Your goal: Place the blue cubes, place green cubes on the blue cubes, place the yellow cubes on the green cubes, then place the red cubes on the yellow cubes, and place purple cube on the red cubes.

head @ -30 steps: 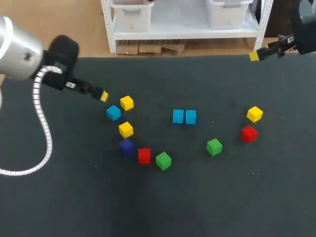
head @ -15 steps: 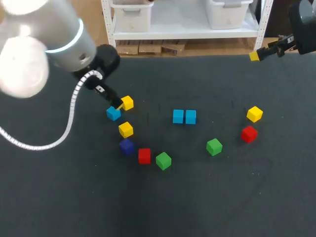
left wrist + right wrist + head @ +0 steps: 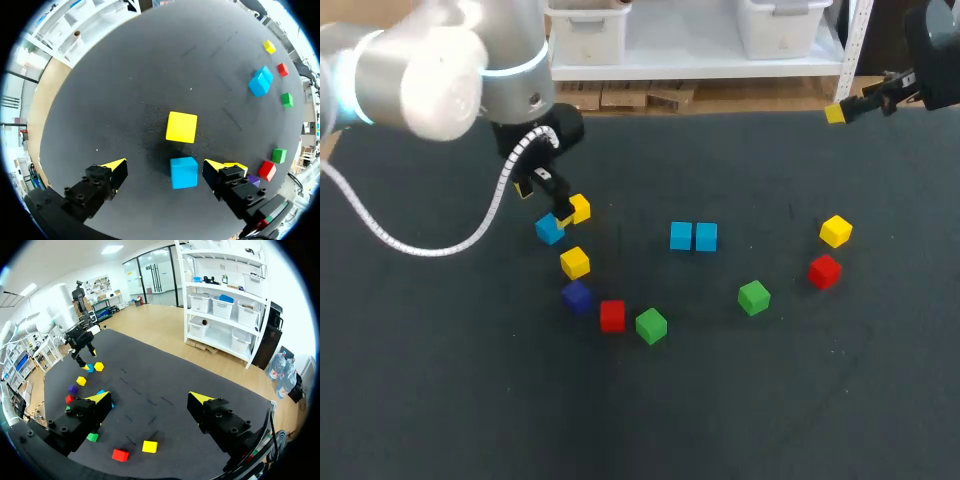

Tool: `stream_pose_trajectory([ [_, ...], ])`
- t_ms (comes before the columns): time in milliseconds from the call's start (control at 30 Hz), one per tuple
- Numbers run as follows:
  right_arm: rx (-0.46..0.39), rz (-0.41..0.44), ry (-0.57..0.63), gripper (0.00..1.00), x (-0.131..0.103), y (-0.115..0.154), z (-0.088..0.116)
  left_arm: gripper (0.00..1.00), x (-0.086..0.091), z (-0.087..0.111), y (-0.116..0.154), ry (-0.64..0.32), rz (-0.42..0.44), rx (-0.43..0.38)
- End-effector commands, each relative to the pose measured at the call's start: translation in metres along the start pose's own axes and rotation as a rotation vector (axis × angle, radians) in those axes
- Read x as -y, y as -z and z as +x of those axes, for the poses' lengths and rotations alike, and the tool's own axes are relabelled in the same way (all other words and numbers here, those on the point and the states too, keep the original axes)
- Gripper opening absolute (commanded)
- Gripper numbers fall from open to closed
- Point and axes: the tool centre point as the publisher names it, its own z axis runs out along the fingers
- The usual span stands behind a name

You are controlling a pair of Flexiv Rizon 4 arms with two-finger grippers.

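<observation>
Left gripper (image 3: 166,166) poised over stray blue cube (image 3: 184,172)
Fingers spread, the cube sits between them, off-centre; a yellow cube (image 3: 181,127) lies just ahead.

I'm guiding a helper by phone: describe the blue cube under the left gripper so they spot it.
Follow the left arm to its open gripper over the table's left half. The blue cube lies between its fingers, beside a yellow cube. It is the lone blue one, away from the blue pair mid-table.
</observation>
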Motion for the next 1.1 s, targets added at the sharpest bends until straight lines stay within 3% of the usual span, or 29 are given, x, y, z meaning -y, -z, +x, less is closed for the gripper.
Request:
stream_pose_trajectory([
  [33,0.002,-0.003,0.001,1.00,0.001,0.000,0.000,1.00,-0.001,-0.007,-0.004,0.001,-0.004,-0.135],
  [67,0.002,-0.003,0.001,1.00,0.001,0.000,0.000,0.96,-0.001,-0.007,-0.004,0.001,-0.005,-0.136],
  [133,0.002,-0.003,0.001,1.00,0.001,0.000,0.000,1.00,-0.001,-0.008,-0.006,0.008,-0.007,-0.142],
  [233,0.002,-0.003,0.001,1.00,0.001,0.000,0.000,0.92,0.000,-0.005,-0.011,0.018,-0.024,-0.169],
  [267,0.002,-0.003,0.001,1.00,0.001,0.000,0.000,0.86,-0.001,-0.004,-0.012,0.027,-0.029,-0.175],
  [400,0.002,-0.003,0.001,1.00,0.001,0.000,0.000,0.45,-0.004,-0.002,-0.014,0.059,-0.039,-0.180],
  [467,0.002,-0.003,0.001,1.00,0.001,0.000,0.000,0.34,-0.004,0.000,-0.015,0.072,-0.044,-0.195],
  [533,0.002,-0.003,0.001,1.00,0.001,0.000,0.000,0.32,-0.004,0.001,-0.015,0.078,-0.043,-0.191],
  [567,0.002,-0.003,0.001,1.00,0.001,0.000,0.000,0.24,-0.004,0.001,-0.015,0.084,-0.048,-0.184],
  [600,0.002,-0.003,0.001,1.00,0.001,0.000,0.000,0.05,-0.004,0.000,-0.015,0.088,-0.050,-0.179],
  [633,0.002,-0.003,0.001,1.00,0.001,0.000,0.000,0.00,-0.004,-0.001,-0.014,0.089,-0.050,-0.176],
  [1100,0.002,-0.003,0.001,1.00,0.001,0.000,0.000,0.00,0.006,0.000,0.005,0.037,-0.035,-0.137],
])
